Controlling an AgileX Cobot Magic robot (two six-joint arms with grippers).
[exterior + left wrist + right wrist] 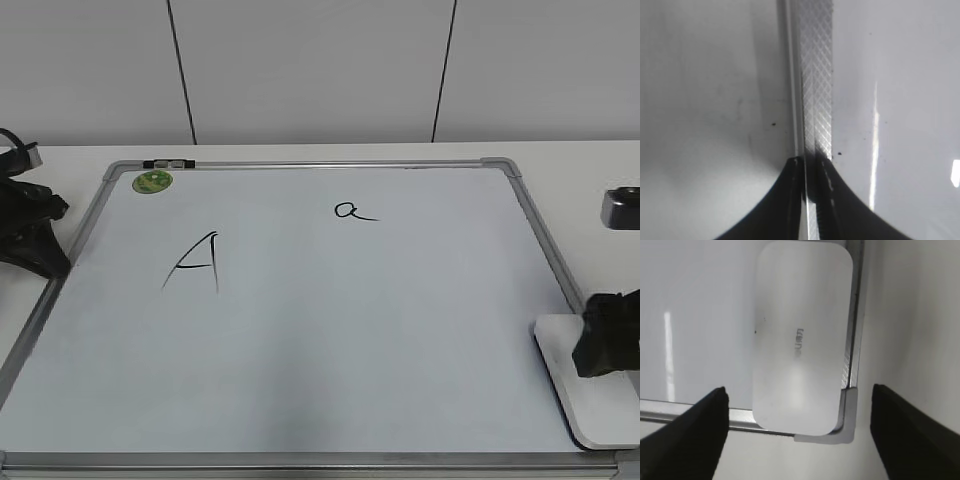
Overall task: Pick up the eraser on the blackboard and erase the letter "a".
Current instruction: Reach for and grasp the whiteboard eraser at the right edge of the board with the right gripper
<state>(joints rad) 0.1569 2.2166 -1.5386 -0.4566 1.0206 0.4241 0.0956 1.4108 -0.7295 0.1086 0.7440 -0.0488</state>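
Right pincer (799, 432) spread wide over the eraser (799, 335) — not touching.
Eraser lies at the board (300, 340) corner; "a" (353, 211) intact — left pincer (807, 200) looks closed.

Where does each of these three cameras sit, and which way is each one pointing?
Exterior view: in front of the table, slanting down on the blackboard, the letter "a" and capital "A"; both arms show at the edges.
Left wrist view: on the left arm, looking straight down on the board's frame; the left gripper shows, shut.
Right wrist view: on the right arm, looking down on the eraser; the right gripper is open.
Shared: the eraser appears in exterior and right wrist views.
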